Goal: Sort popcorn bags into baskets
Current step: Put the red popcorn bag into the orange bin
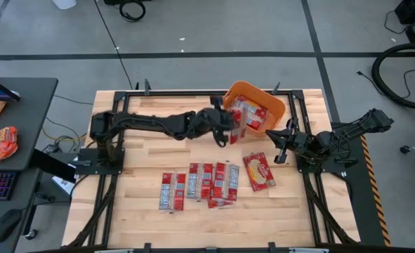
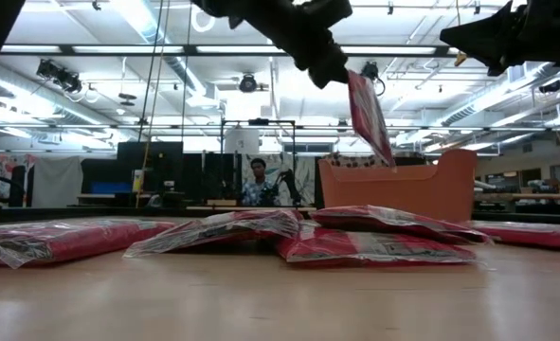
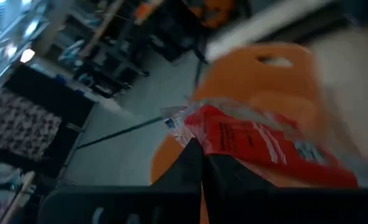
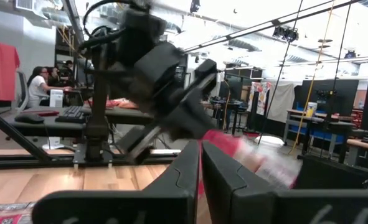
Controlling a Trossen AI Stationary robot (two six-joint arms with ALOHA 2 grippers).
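Observation:
My left gripper (image 1: pixel 227 128) reaches from the table's left to the orange basket (image 1: pixel 272 105) and is shut on one red popcorn packet (image 1: pixel 238 124), held just beside the basket's left wall. In the low view the packet (image 2: pixel 370 116) hangs below that gripper (image 2: pixel 325 64), in front of the basket (image 2: pixel 403 188). The basket holds more red packets (image 1: pixel 255 114). Several packets (image 1: pixel 200 181) lie flat on the near part of the table, a wider one (image 1: pixel 258 171) to their right. My right gripper (image 1: pixel 280 143) waits, shut and empty, right of the basket. My left gripper pinches the packet between its two fingers at one end (image 3: pixel 196 138), close to the clear sealed edge (image 3: pixel 176 122). The fingers come slanting down from the table's left. The packet is lifted clear and hangs tilted below the fingers (image 2: pixel 329 68), its lower end (image 2: pixel 384 152) level with the basket's rim.
The basket stands at the table's far edge, right of centre. A black side table (image 1: pixel 17 119) on the left carries an orange snack pouch (image 1: pixel 2 143) and a keyboard. A person (image 2: pixel 257 180) sits in the room behind. Bare wood lies between the row of packets and my left arm.

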